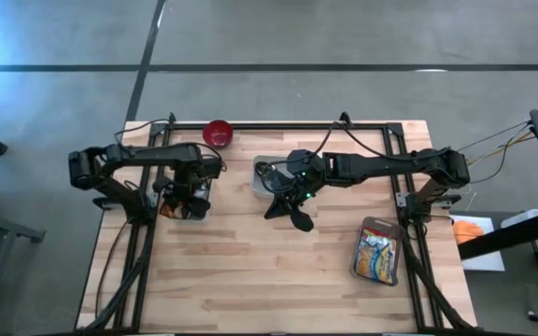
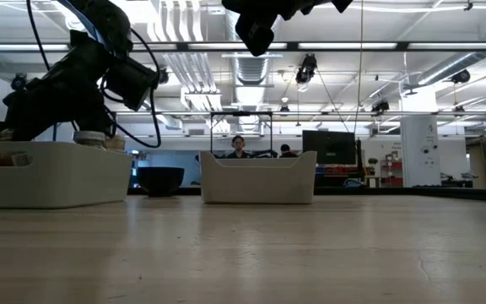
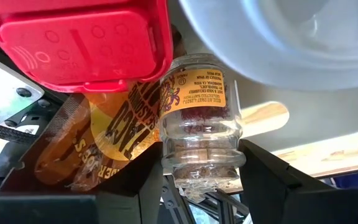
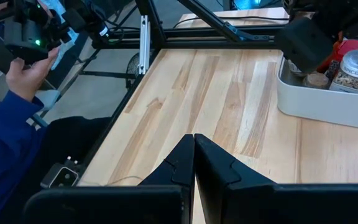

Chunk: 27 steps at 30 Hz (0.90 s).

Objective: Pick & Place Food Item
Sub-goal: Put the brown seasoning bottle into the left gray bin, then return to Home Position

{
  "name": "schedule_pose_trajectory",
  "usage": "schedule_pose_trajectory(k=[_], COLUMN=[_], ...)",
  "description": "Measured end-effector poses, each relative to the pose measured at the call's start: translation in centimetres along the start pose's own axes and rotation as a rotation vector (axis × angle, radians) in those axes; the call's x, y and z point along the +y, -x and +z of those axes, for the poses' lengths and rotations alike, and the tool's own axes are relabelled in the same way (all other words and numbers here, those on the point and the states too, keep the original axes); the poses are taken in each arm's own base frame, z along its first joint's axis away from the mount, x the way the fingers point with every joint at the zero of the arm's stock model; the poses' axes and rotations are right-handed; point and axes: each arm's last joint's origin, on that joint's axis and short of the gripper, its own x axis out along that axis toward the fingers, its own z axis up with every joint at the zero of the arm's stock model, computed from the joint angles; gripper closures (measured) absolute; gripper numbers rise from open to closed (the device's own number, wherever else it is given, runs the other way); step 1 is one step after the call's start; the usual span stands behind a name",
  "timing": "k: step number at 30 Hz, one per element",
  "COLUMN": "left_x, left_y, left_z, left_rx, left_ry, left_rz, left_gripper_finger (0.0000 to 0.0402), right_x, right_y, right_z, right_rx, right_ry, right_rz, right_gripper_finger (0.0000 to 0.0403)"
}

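Left gripper point(image 3: 201, 177) grips jar point(image 3: 199, 112) over wooden table point(image 1: 278, 271)

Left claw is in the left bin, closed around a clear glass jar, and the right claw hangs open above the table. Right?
Not quite. The right claw is shut, fingers pressed together, as the right wrist view shows. The rest holds: the left claw grips the clear glass jar in the left bin.

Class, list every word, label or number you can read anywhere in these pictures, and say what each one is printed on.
"CKS": part of a bigger word, on the orange snack bag.
"CKER": small fragment lower on the same bag.
Orange label on the glass jar between the left gripper fingers: print too small to read.
Food packet: wording blurred.
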Motion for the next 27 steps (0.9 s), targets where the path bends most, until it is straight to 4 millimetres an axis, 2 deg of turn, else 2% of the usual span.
schedule_pose_trajectory(k=[9,18,27], left_x=[-0.01,0.03,0.09], left_y=[0.00,0.02,0.03], left_z=[0.00,0.04,0.05], left_rx=[0.000,-0.016,-0.024], left_ry=[0.000,0.003,0.003], left_rz=[0.000,0.023,0.039], left_gripper_finger=[0.0231,0.0149,0.0136], right_x=[0.00,0.00,-0.01], right_y=[0.00,0.00,0.00], right_z=[0.00,0.00,0.00], right_rx=[0.000,0.000,0.000], right_ry=[0.000,0.000,0.000], right_rz=[0.000,0.000,-0.001], right_gripper_finger=[0.0394,0.0394,0.0394])
